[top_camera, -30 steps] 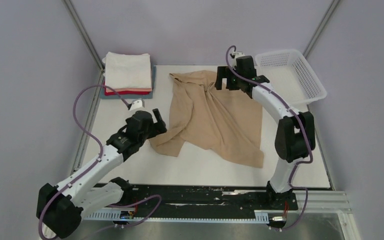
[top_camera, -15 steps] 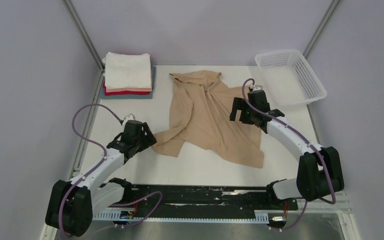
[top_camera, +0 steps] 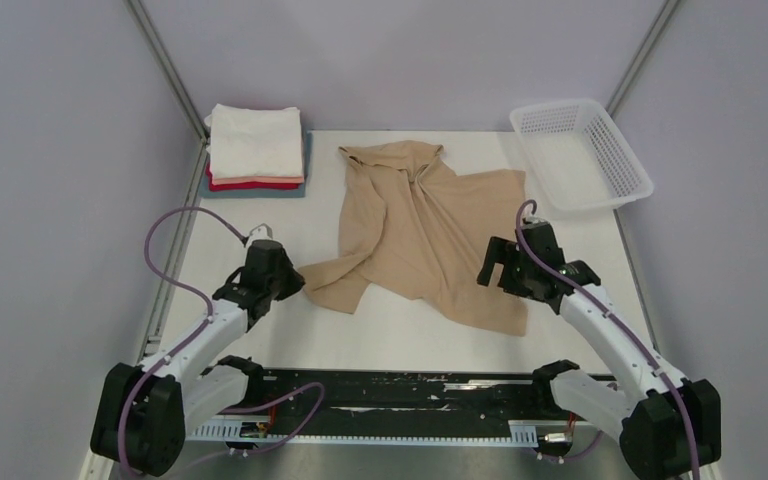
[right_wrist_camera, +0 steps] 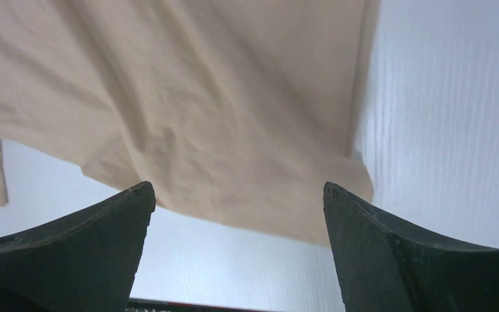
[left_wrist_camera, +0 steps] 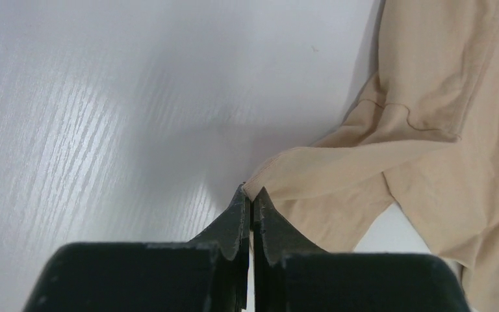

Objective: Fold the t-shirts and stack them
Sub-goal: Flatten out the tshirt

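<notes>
tan t-shirt (top_camera: 420,230): left end effector (left_wrist_camera: 252,195) pinches its sleeve; right end effector (right_wrist_camera: 237,188) spread wide above it.

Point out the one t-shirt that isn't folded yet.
The tan t-shirt, lying spread and rumpled in the middle of the table. The cream-white, pink, red and grey-blue ones sit folded in a stack at the far left corner.

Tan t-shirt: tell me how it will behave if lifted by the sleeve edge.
Likely floppy: the tan t-shirt lies rumpled and creased, so it should drape and trail. Probably light, being thin cloth. The left claw, shut at just the sleeve hem, may lose it.
</notes>
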Available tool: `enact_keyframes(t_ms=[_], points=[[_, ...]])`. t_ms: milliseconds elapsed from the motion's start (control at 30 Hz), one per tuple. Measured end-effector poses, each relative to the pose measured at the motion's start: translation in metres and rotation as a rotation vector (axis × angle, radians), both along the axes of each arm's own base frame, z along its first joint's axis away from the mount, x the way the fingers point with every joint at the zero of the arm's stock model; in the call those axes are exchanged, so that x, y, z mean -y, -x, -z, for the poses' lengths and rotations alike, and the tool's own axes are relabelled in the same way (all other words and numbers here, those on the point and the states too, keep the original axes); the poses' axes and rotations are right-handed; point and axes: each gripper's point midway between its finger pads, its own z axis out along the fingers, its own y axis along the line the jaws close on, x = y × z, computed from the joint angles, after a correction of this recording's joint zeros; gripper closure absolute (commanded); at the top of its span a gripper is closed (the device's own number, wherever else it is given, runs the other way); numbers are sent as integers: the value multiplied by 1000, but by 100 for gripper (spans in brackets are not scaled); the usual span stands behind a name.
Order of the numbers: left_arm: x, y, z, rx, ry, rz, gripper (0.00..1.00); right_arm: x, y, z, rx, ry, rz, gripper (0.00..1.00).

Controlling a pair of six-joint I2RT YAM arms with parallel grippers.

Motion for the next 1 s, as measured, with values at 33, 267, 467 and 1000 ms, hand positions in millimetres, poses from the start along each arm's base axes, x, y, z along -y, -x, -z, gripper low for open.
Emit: enact_keyframes(t_ms=[33, 267, 467, 1000], points=[[0, 0, -2, 12, 4, 0, 100, 5, 15, 5, -38, -1, 26, 1], [1, 4, -11, 65, 31, 7, 100, 31, 58, 21, -128, 9, 246, 10], [2, 9, -18, 100, 54, 12, 100, 42, 72, 48, -218, 31, 391, 19], [1, 12, -26, 145, 71, 9, 100, 51, 85, 86, -336, 107, 458, 58]])
